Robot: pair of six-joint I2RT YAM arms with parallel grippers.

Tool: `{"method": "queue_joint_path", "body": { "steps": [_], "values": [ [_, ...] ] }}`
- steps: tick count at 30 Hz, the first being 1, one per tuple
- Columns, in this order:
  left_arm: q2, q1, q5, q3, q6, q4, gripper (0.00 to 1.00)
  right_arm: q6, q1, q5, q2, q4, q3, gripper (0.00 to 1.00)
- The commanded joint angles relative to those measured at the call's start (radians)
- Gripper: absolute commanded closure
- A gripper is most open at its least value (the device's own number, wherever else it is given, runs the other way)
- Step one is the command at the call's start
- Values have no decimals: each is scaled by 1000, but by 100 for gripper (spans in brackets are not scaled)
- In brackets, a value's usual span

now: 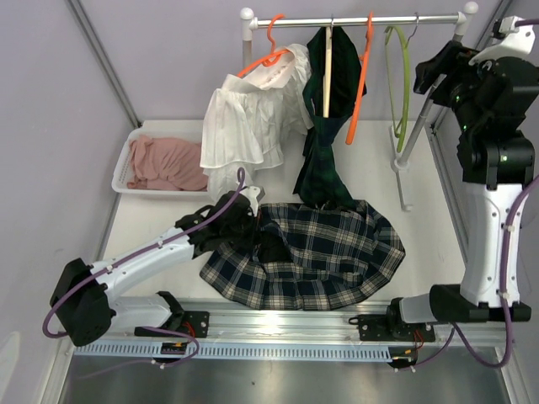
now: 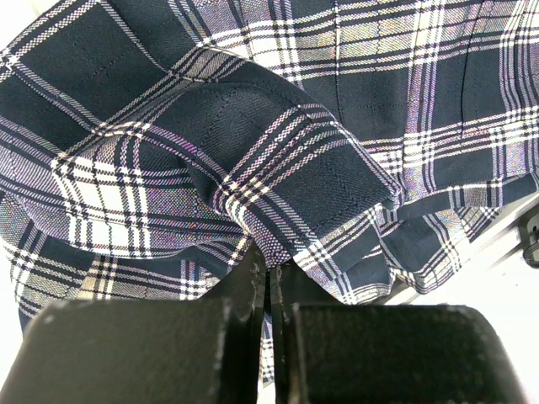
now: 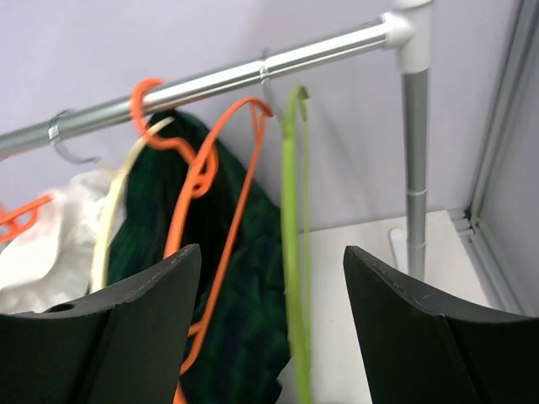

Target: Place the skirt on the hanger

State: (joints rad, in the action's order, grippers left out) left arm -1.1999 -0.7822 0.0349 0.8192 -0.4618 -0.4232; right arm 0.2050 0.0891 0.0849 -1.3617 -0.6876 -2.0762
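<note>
A navy, white and purple plaid skirt (image 1: 320, 257) lies spread on the table in front of the arms. My left gripper (image 1: 251, 225) sits low at its left edge, shut on a fold of the skirt's hem (image 2: 278, 126); the jaws (image 2: 274, 282) meet with cloth pinched between them. My right gripper (image 1: 424, 74) is raised high at the right end of the rail (image 1: 354, 20). It is open and empty (image 3: 272, 250). An empty green hanger (image 3: 292, 252) hangs just beyond the gap between its fingers, also seen in the top view (image 1: 406, 76). An empty orange hanger (image 1: 362, 76) hangs left of it.
A white garment (image 1: 253, 118) on an orange hanger and a dark green garment (image 1: 328, 101) on a cream hanger hang from the rail's left half. A white basket (image 1: 126, 160) with pink cloth (image 1: 168, 164) stands at the far left. The rack's post (image 1: 421, 118) stands at the right.
</note>
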Motion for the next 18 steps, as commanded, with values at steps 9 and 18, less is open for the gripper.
{"method": "queue_joint_path", "body": {
  "steps": [9, 18],
  "values": [
    [56, -9, 30, 35, 5, 6, 100, 43, -173, -343, -292, 96, -189, 23],
    [66, -11, 28, 17, 5, 15, 100, 50, -155, -327, -286, 140, -75, 23]
  ]
}}
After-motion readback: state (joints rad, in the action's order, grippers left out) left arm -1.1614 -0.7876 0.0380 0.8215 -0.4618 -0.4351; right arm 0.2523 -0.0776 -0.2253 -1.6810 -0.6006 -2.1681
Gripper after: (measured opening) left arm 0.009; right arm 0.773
